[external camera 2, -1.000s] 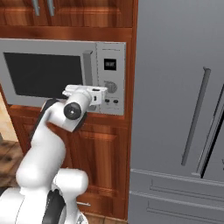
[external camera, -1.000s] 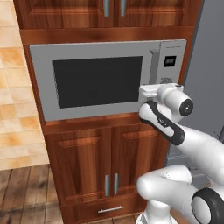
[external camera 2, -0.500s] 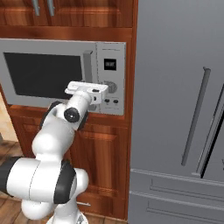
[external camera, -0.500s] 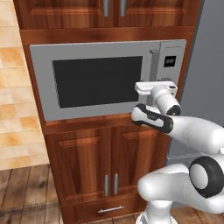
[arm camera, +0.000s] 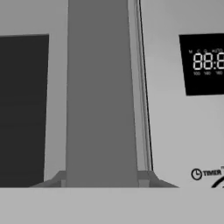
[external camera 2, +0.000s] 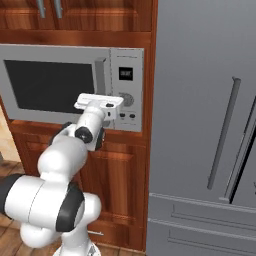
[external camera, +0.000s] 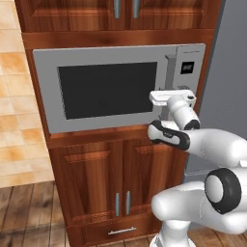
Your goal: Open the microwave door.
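The light-grey microwave (external camera: 120,84) is built into brown wooden cabinetry. Its door (external camera: 108,89) is shut, with a dark glass window and a vertical grey bar handle (external camera: 170,79) at its right edge. My gripper (external camera: 169,103) is pressed up against the lower part of that handle, just left of the control panel (external camera: 189,67). In the right base view the gripper (external camera 2: 101,106) sits over the lower part of the handle (external camera 2: 100,75). The hand view is very close: the handle (arm camera: 103,96) runs straight up the middle, between the window (arm camera: 22,109) and the display (arm camera: 203,63). My fingertips show on either side of the handle.
Brown cabinet doors (external camera: 120,173) lie below the microwave, more above it. A tall grey refrigerator (external camera 2: 210,125) stands directly to the right. A tan tiled wall (external camera: 14,106) is at the left, over a wooden floor (external camera: 29,217).
My hand has shifted slightly left at the door handle and closer to the microwave. The arm's elbow has risen. The door has stayed shut.
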You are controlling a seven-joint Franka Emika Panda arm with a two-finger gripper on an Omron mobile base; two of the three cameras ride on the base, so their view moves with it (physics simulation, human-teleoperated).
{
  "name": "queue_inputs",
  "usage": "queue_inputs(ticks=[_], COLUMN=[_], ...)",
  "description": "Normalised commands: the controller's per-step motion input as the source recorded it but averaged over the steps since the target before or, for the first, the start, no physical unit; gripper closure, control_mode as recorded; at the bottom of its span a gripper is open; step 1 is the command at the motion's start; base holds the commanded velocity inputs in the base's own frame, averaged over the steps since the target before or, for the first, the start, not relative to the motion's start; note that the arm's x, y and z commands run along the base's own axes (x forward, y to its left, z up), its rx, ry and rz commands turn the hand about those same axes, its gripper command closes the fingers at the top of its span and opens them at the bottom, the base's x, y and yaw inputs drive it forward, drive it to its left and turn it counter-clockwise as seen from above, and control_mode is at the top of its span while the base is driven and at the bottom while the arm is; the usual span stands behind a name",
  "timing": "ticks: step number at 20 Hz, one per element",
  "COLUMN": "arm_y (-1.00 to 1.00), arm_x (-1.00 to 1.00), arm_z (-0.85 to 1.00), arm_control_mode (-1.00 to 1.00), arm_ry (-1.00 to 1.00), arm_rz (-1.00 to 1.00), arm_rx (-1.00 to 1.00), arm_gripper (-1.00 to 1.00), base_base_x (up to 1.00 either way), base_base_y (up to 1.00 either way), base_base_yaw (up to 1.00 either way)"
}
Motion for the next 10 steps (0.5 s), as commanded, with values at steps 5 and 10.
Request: queue_inputs(ticks=[5,10], arm_y=[0.00,0.00], arm_x=[-0.38,-1.00], arm_z=[0.12,0.29], arm_control_mode=[-1.00,-1.00], arm_ry=[0.00,-0.02], arm_rz=[0.00,0.01], arm_rx=[0.00,0.01], arm_gripper=[1.00,1.00], base_base_x=[0.00,0.00], base_base_y=[0.00,0.00], base_base_yaw=[0.00,0.00])
